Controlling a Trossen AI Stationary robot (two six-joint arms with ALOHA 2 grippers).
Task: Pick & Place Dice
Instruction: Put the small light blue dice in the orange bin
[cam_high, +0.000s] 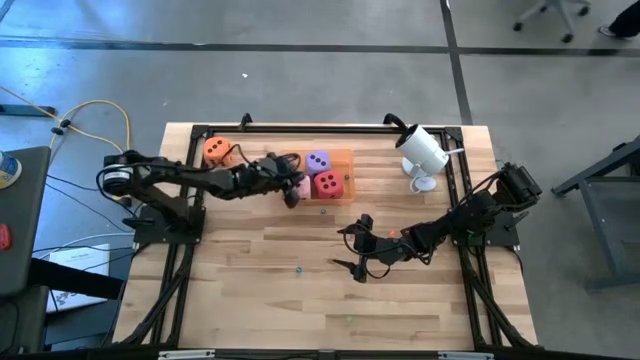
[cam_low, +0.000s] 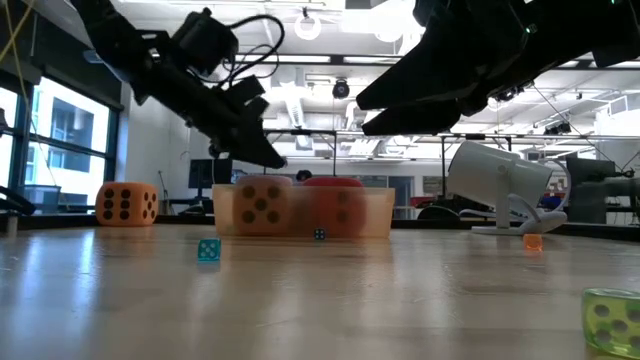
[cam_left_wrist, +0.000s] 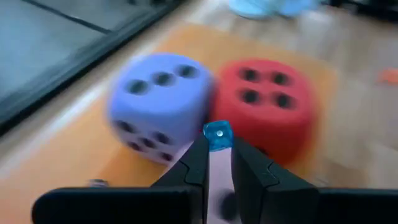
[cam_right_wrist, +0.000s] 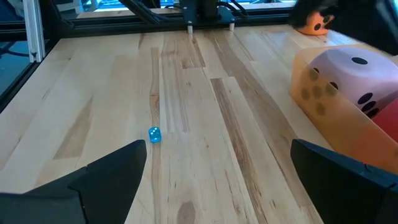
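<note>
The translucent orange tray (cam_high: 343, 160) holds the purple die (cam_high: 318, 160), the red die (cam_high: 328, 185) and the pink die (cam_high: 299, 186). The orange die (cam_high: 215, 150) rests on the table left of the tray. My left gripper (cam_high: 292, 196) hovers over the pink die at the tray's left end, shut on a tiny blue translucent die (cam_left_wrist: 217, 135). In its wrist view the purple die (cam_left_wrist: 158, 102) and the red die (cam_left_wrist: 270, 106) lie just beyond the fingers. My right gripper (cam_high: 358, 245) is open above bare table, near-right of the tray. My left gripper pinches the tiny blue die (cam_left_wrist: 218, 138) between its two fingertips (cam_left_wrist: 200, 155), coming from above and slanting down toward the tray. The die is lifted clear, above the pink die (cam_left_wrist: 217, 186).
A white camera-like device (cam_high: 422, 150) stands on the table right of the tray. Small loose dice lie on the wood: blue (cam_low: 208, 250), another blue (cam_low: 319, 235), orange (cam_low: 533, 241), green (cam_low: 610, 315). A black frame rims the table (cam_high: 250, 300).
</note>
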